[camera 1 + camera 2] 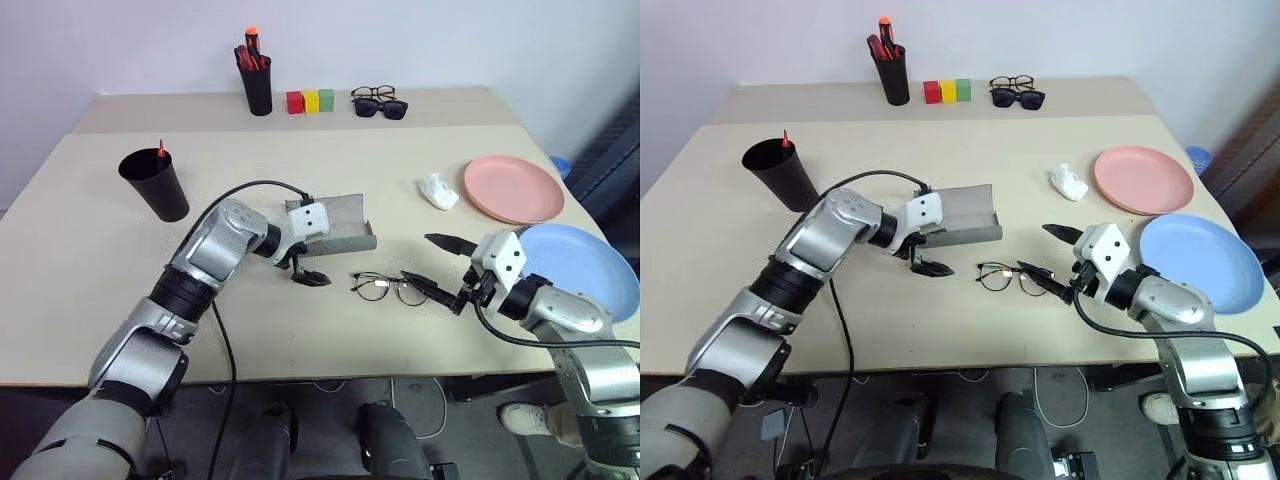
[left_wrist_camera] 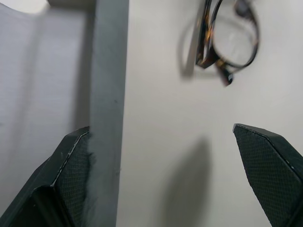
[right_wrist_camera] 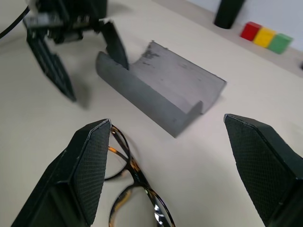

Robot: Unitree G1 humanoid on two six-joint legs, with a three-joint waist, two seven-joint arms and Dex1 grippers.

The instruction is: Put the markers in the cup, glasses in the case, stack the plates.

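The grey case (image 1: 342,226) lies open at mid-table. My left gripper (image 1: 305,266) is open and empty. One finger sits at the case's front wall (image 2: 109,94), the other over bare table. The thin wire-frame glasses (image 1: 385,288) lie on the table just right of it, between the two grippers. My right gripper (image 1: 441,268) is open and empty, its near fingertip close to the glasses' right end. The black cup (image 1: 155,183) stands at the left with a red marker tip (image 1: 160,150) poking out. The pink plate (image 1: 513,188) and the blue plate (image 1: 577,266) lie side by side at the right.
At the back stand a black pen pot (image 1: 257,85) with red-orange pens, three coloured blocks (image 1: 310,101), and two more pairs of glasses (image 1: 379,101). A crumpled white tissue (image 1: 438,190) lies left of the pink plate. The blue plate overhangs the table's right edge.
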